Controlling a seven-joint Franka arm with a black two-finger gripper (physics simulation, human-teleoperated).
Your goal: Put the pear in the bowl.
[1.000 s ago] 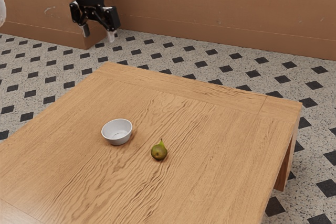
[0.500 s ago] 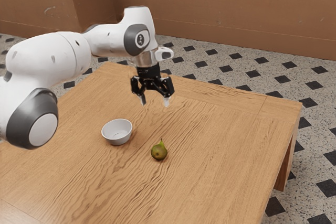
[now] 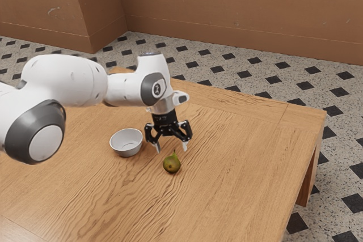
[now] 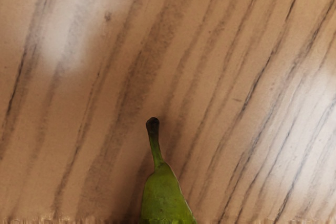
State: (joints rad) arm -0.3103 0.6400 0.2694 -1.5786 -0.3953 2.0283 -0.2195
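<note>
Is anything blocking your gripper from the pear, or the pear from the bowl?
Nothing I can see. My open gripper hangs close to the pear. Between the pear and the bowl I see only tabletop, though the pear will probably need lifting over the bowl's rim.

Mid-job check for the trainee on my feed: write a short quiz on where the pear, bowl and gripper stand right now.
1. True or false: the pear lies on the table, outside the bowl.

2. Multiple choice: the gripper is
a) shut on the pear
b) open, holding nothing
c) shut on the bowl's rim

3. Fill in the blank: in the wrist view, the thin part that rises from the pear's green neck and ends in a dark tip is its ____.

Key: 1 true; 2 b; 3 stem.
</note>
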